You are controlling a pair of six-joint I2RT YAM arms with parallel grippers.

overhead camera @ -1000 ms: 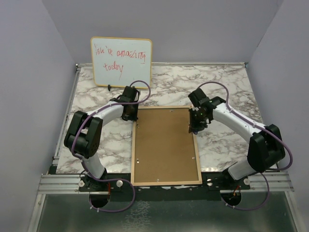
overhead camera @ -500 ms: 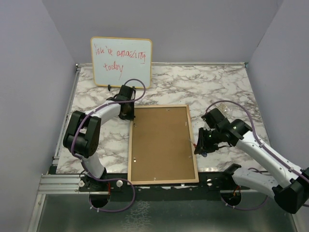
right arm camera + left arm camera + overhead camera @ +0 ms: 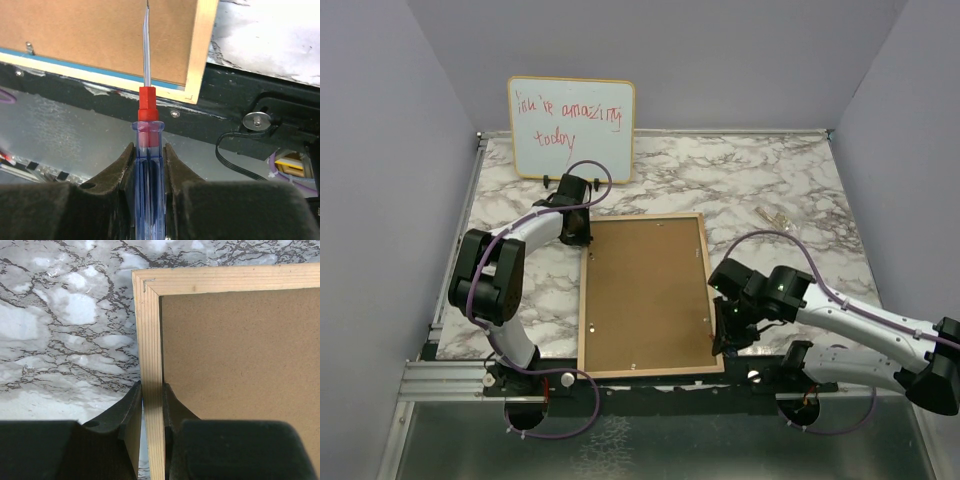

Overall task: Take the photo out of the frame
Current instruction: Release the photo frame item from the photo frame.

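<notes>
The left gripper pinches the left rim of the pale-wood, brown-backed frame, white marble table alongside — the right gripper clamps a blue-handled screwdriver by the near-right corner.

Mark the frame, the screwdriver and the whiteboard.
frame (image 3: 648, 295): top external view, middle of its brown back board.
screwdriver (image 3: 148, 102): right wrist view, red collar above the blue handle.
whiteboard (image 3: 572, 130): top external view, white writing surface.

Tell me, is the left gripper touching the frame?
Touching. The left wrist view shows the left gripper clamped on the pale wood rim of the frame, with no gap on either side.
</notes>
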